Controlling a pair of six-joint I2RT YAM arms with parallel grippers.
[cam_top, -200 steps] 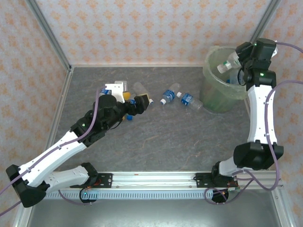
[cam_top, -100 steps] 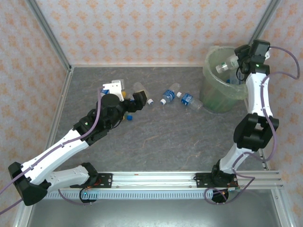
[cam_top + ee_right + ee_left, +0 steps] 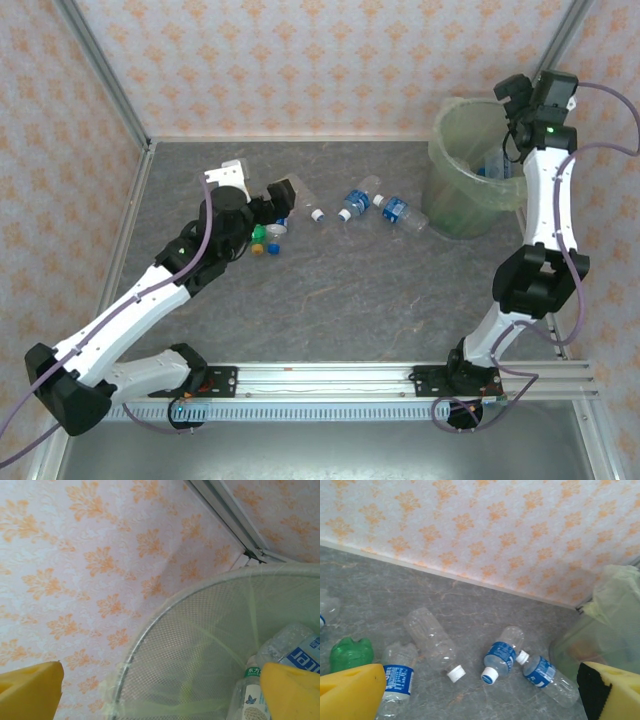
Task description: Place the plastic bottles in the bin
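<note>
Plastic bottles: several small ones lie loose on the grey marbled surface [image 3: 340,300], the nearest right beside the bin; at least two more already lie inside it.
Nearest target: a clear unlabelled plastic bottle with a white cap [image 3: 432,642] lies just ahead of the left tool [image 3: 480,697], slightly left of its centre line.
Long axis: slanted, base far-left, cap near-right; it runs oblique to the line between the fingers, so I judge a wrist turn is needed first.
Neighbours: to its right lies a blue-labelled clear bottle [image 3: 502,655], then a second blue-labelled bottle [image 3: 545,672] whose cap sits just beside the first. At the left are a third blue-labelled bottle [image 3: 397,677] and a green plastic bottle [image 3: 350,652].
Left tool: yellow fingers wide apart, holding nothing.
Nearer arm: the left, by far.
Bin: a large round wire-mesh bucket with a thin translucent pale-green liner [image 3: 440,160], at the far right.
Right tool [image 3: 515,98]: over the bin's far rim, fingers apart, empty.
Writing: a blue label inside the bin [image 3: 305,652] carries white letters, cut off and unreadable; a white label [image 3: 248,695] shows a small blue butterfly mark, its text too small.
</note>
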